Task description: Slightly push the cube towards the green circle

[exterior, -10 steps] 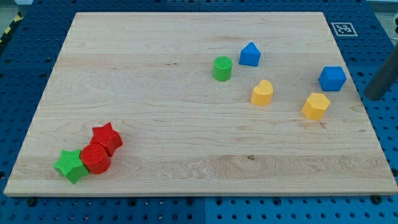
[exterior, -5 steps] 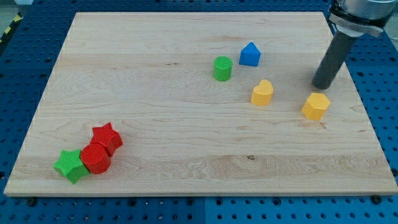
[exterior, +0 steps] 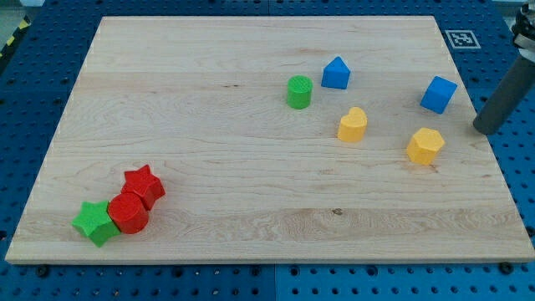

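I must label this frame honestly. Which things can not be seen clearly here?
- The rod above my tip: cut off by the view's right edge.
- Red cylinder: its sides are partly hidden by the touching red star and green star.
- Blue cube: far faces hidden.

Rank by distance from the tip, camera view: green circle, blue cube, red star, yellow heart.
From my tip, at the view's right edge:
1. blue cube, just up-left
2. yellow heart, further left
3. green circle, upper middle
4. red star, bottom left
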Motion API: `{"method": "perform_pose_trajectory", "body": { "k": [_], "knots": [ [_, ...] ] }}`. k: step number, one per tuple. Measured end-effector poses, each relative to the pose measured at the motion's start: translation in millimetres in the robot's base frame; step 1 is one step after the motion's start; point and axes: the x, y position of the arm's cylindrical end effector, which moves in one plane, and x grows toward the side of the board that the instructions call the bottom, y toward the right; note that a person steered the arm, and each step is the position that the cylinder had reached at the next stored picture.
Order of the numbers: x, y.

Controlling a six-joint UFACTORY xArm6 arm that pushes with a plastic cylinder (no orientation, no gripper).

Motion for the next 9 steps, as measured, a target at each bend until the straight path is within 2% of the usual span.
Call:
{"method": "perform_pose_trajectory", "body": {
  "k": [1, 3, 9],
  "knots": [
    [-32, -2],
    [-54, -25],
    [-52, -44]
  ]
}}
